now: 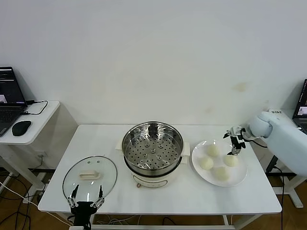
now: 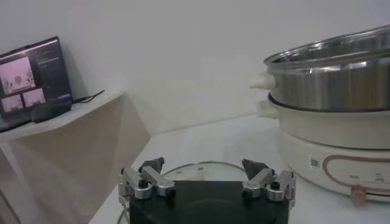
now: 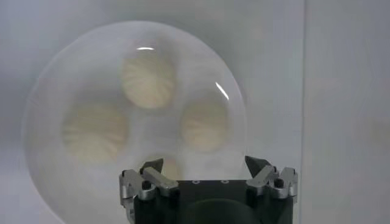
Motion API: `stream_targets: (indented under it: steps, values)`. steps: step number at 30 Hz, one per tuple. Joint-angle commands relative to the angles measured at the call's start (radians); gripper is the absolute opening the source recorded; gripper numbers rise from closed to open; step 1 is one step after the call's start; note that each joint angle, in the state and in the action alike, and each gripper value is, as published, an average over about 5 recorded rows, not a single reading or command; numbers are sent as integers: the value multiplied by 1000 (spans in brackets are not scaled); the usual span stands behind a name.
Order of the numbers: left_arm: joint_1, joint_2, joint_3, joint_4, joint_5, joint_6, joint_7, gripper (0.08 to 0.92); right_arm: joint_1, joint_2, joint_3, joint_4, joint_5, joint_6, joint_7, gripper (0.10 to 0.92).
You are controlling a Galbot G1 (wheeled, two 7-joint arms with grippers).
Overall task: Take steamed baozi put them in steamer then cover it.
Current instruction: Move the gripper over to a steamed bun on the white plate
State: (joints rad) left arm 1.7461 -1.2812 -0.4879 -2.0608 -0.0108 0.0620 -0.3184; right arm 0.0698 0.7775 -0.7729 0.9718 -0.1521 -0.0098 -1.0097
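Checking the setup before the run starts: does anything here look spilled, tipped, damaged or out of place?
Nothing stands out. The four baozi sit on the white plate, the steamer stands upright and empty, and the glass cover lies flat on the table. The right gripper is open above the plate; the left gripper is open at the cover's near edge.

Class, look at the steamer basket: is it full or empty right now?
Empty. The steamer shows only its bare perforated bottom, and all four baozi sit on the white plate.

No legible text or labels
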Motion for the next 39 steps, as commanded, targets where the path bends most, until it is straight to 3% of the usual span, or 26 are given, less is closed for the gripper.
stream_targets:
  steps: [1, 22, 39]
  values:
    - [-1, 2, -5, -2, -3, 1, 0, 823, 38, 106, -57, -132, -27, 55, -30, 823]
    - [1, 21, -39, -8, -32, 5, 1, 823, -33, 192, -13, -230, -91, 34, 21, 815]
    - [5, 12, -43, -17, -34, 2, -3, 823, -43, 204, 2, -240, -107, 19, 48, 618]
